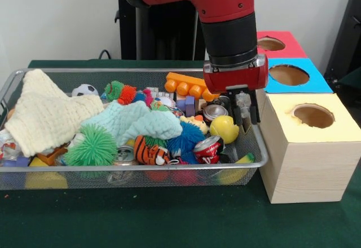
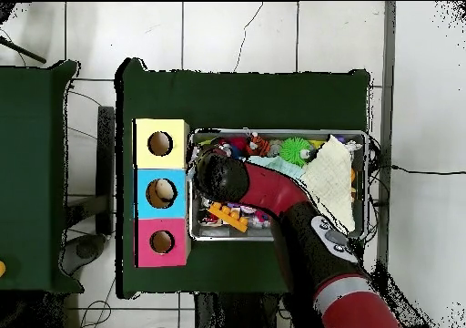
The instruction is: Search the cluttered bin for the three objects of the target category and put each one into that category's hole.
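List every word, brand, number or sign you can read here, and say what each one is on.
No text reads clearly in either view.
Red soda can: white markings, too blurred to read.
Silver can: no legible print.
Yellow box, blue box, red box: no labels visible.

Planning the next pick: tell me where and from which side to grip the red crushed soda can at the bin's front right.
Judging by its pose, take the red crushed soda can across its dented middle, coming straight down from above. It lies tilted on its side with its silver top toward the yellow rubber duck, the wire bin wall close beside it, so a sideways approach looks blocked. The gripper hangs just right of it.
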`<act>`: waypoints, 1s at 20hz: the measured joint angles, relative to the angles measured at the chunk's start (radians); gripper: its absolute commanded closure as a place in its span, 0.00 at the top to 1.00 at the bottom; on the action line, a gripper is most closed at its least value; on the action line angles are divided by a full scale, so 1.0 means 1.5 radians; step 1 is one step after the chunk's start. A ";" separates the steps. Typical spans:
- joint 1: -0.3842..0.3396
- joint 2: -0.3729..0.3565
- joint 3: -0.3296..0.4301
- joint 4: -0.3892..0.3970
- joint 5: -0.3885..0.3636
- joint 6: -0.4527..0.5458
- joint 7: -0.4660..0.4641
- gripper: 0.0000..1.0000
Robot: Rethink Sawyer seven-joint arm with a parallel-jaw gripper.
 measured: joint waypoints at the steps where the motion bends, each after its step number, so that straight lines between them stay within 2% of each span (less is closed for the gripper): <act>1: -0.001 -0.005 0.000 0.000 0.000 0.008 0.000 0.00; 4: 0.003 -0.019 -0.001 0.000 0.000 0.035 0.000 0.00; 12: 0.044 -0.096 -0.006 0.000 -0.001 0.185 0.000 0.00; 20: 0.066 -0.151 -0.006 -0.004 -0.002 0.251 0.000 0.00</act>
